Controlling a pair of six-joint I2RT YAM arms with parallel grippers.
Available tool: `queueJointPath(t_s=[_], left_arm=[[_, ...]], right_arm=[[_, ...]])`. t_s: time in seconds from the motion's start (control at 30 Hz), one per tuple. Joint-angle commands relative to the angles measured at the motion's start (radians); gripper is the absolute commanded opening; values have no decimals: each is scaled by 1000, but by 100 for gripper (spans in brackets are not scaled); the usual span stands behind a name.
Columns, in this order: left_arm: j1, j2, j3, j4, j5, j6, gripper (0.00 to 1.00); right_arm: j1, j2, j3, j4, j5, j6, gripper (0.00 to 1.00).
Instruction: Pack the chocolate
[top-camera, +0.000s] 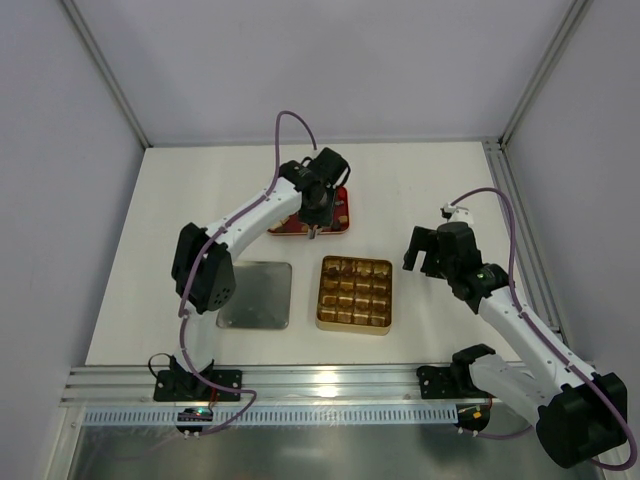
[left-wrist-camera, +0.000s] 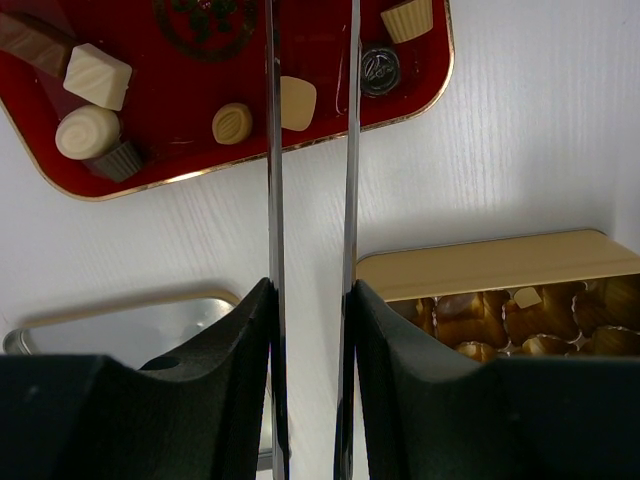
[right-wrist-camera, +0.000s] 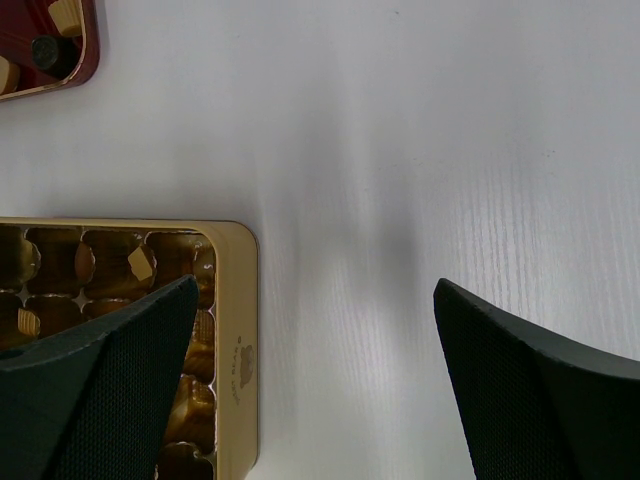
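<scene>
Several pieces of chocolate lie on the red tray (left-wrist-camera: 180, 90): a white cube (left-wrist-camera: 97, 75), a cream swirl (left-wrist-camera: 87, 132), a tan oval (left-wrist-camera: 232, 123), a dark round one (left-wrist-camera: 380, 70) and a cream piece (left-wrist-camera: 300, 102) seen between the blades. My left gripper (top-camera: 313, 232) hangs over the tray's near edge. Its two long thin blades stand apart and the cream piece on the tray shows between them. The gold tin (top-camera: 355, 293) sits mid-table with a few pieces in its cells (right-wrist-camera: 140, 265). My right gripper (top-camera: 425, 250) hovers wide open over bare table, right of the tin (right-wrist-camera: 235, 300).
A flat silver lid (top-camera: 258, 294) lies left of the tin, near the left arm's base. An aluminium rail (top-camera: 520, 230) runs along the table's right edge and another along the front. White walls close in the back and sides.
</scene>
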Motion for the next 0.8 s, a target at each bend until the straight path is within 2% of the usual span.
queueJointPath(t_s=[0.0, 0.4, 0.77], left_arm=[[6, 2, 49, 8, -19, -10, 35], [6, -30, 55, -27, -41, 5, 34], [11, 2, 107, -81, -21, 25, 35]], right_arm=[[-1, -9, 2, 16, 16, -17, 100], [-1, -6, 1, 21, 13, -16, 100], [-1, -7, -2, 24, 15, -13, 100]])
